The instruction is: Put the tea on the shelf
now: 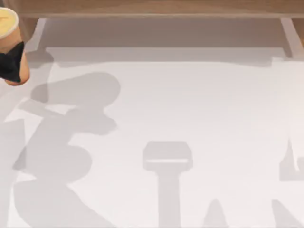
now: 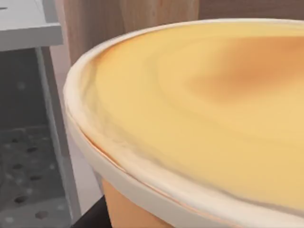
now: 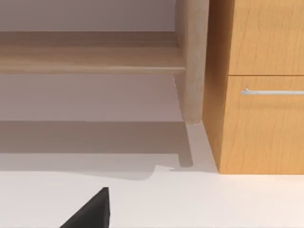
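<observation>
here, the tea (image 1: 8, 33), a round cup with orange-tan sides and a pale yellow top, is clamped by the left gripper (image 1: 12, 61) near the shelf (image 1: 152, 8); the right gripper's state cannot be told.

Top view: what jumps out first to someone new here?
The tea at the far left edge, held off the white table by the left gripper, whose black jaws clamp its orange side. Just behind it runs the long wooden shelf along the top edge. Big arm shadows sprawl over the table's left half.
</observation>
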Tool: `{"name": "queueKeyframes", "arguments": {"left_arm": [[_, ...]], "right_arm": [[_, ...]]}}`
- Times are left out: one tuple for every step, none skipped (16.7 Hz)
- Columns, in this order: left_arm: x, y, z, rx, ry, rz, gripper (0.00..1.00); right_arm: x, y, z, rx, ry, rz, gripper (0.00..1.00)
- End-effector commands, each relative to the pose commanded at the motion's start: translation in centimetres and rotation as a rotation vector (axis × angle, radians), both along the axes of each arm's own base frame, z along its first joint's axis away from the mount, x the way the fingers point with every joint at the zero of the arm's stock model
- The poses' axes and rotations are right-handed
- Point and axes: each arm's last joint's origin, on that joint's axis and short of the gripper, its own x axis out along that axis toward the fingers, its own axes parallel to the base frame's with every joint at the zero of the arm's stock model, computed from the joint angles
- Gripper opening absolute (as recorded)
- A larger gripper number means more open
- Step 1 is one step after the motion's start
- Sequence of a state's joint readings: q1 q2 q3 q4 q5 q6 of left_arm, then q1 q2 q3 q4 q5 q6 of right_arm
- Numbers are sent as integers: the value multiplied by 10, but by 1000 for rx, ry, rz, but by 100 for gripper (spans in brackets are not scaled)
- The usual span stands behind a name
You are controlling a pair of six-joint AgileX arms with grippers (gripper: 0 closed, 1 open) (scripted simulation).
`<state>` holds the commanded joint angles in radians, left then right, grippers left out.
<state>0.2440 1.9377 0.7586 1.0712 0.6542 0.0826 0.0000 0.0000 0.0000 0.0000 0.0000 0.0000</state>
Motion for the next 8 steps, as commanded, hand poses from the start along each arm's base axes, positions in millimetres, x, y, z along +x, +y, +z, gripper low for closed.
{"name": "queueKeyframes", "arguments": {"left_arm": [[7, -26, 5, -3, 5, -48, 0], [12, -49, 11, -6, 10, -85, 0], [16, -71, 17, -8, 15, -114, 0], [20, -92, 24, -9, 18, -136, 0], [22, -112, 32, -11, 20, -151, 0], [24, -130, 40, -13, 20, -161, 0], [26, -147, 49, -14, 19, -163, 0], [28, -161, 58, -17, 18, -155, 0]], "right_arm": [[0, 0, 0, 0, 0, 0, 100], [0, 0, 0, 0, 0, 0, 100], [0, 0, 0, 0, 0, 0, 100], [0, 0, 0, 0, 0, 0, 100], [0, 0, 0, 0, 0, 0, 100], [0, 0, 0, 0, 0, 0, 100], [0, 0, 0, 0, 0, 0, 100], [0, 0, 0, 0, 0, 0, 100]]}}
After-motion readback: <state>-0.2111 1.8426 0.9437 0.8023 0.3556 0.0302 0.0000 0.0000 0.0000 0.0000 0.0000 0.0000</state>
